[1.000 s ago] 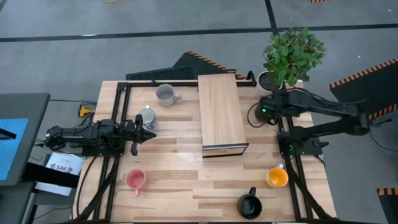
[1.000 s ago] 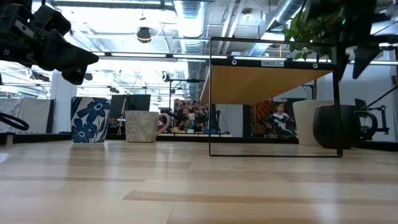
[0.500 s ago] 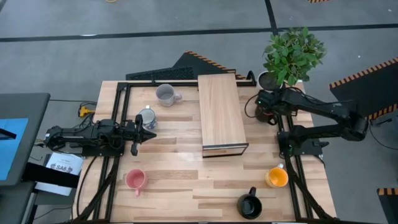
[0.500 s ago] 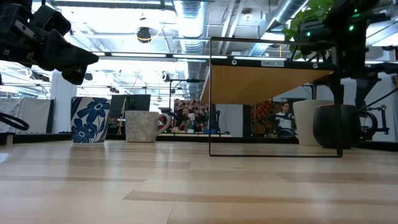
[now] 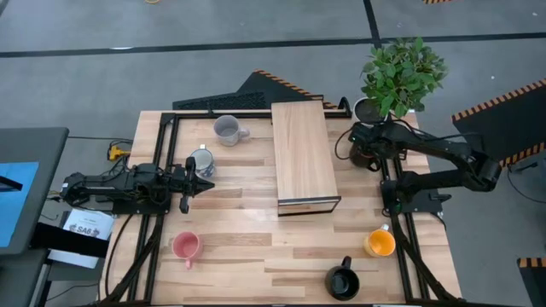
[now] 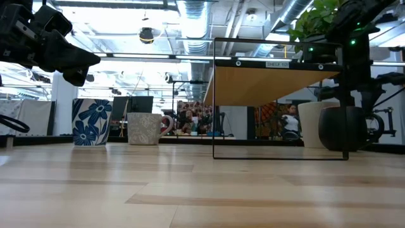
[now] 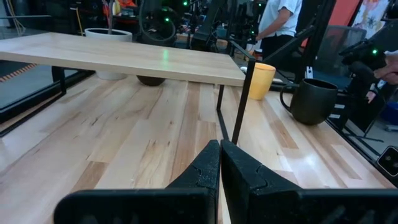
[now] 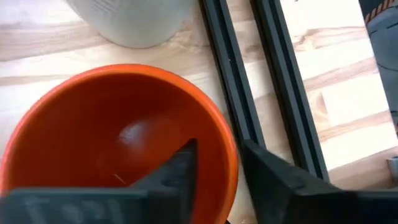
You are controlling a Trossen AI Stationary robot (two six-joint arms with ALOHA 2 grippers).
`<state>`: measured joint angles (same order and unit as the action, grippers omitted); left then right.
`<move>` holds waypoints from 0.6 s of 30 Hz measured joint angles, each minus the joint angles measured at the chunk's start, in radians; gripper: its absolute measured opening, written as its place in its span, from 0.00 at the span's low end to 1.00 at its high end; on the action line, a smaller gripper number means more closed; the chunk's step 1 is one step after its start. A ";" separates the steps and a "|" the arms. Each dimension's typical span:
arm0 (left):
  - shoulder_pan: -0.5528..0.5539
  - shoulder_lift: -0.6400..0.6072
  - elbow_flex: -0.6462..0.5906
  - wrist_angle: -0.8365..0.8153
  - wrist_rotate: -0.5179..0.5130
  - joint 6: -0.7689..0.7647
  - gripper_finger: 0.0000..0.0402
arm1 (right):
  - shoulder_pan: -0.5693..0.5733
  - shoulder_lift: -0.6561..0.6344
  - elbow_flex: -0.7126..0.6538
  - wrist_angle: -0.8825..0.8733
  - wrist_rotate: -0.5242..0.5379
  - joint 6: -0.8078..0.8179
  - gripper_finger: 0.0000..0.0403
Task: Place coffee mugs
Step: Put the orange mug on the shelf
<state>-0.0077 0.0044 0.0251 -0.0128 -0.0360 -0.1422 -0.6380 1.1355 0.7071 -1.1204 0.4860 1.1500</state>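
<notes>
The red-orange mug stands upright at the table's far right, beside the white plant pot. My right gripper is open above it, pointing down, one finger inside the mug and one outside. In the low view this mug shows dark under the gripper. The grey mug, blue-and-white mug, pink mug, black mug and yellow-orange mug stand on their bases. My left gripper waits shut at the left, beside the blue-and-white mug. My right gripper comes from above with its fingers on either side of the red-orange mug's rim, on the side toward the frame rail. Whether the fingers touch the wall I cannot tell. The mug stands upright on the table.
A wooden shelf on thin black legs runs down the table's middle. Black frame rails lie close beside the red-orange mug, with the plant pot just beyond. A person shows in the room behind.
My right gripper has moved a little toward the table's far edge and come down over the red-orange mug, so its fingers now reach around the rim. The mug has stayed in place.
</notes>
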 joint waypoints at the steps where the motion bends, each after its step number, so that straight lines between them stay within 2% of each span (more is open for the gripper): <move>1: 0.000 0.000 0.000 0.000 -0.001 0.000 0.00 | 0.000 0.000 0.000 0.000 0.003 -0.005 0.27; 4: 0.000 0.000 0.000 0.000 -0.002 0.000 0.00 | 0.007 -0.016 0.000 -0.003 0.006 -0.033 0.10; 12: 0.000 0.000 0.000 0.000 -0.001 0.000 0.00 | 0.057 -0.101 0.079 -0.094 0.006 -0.052 0.10; 18: 0.000 0.000 0.000 0.000 -0.001 0.000 0.00 | 0.143 -0.155 0.230 -0.242 0.017 -0.059 0.10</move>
<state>-0.0077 0.0047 0.0251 -0.0124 -0.0372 -0.1425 -0.4951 0.9800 0.9367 -1.3629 0.5030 1.0909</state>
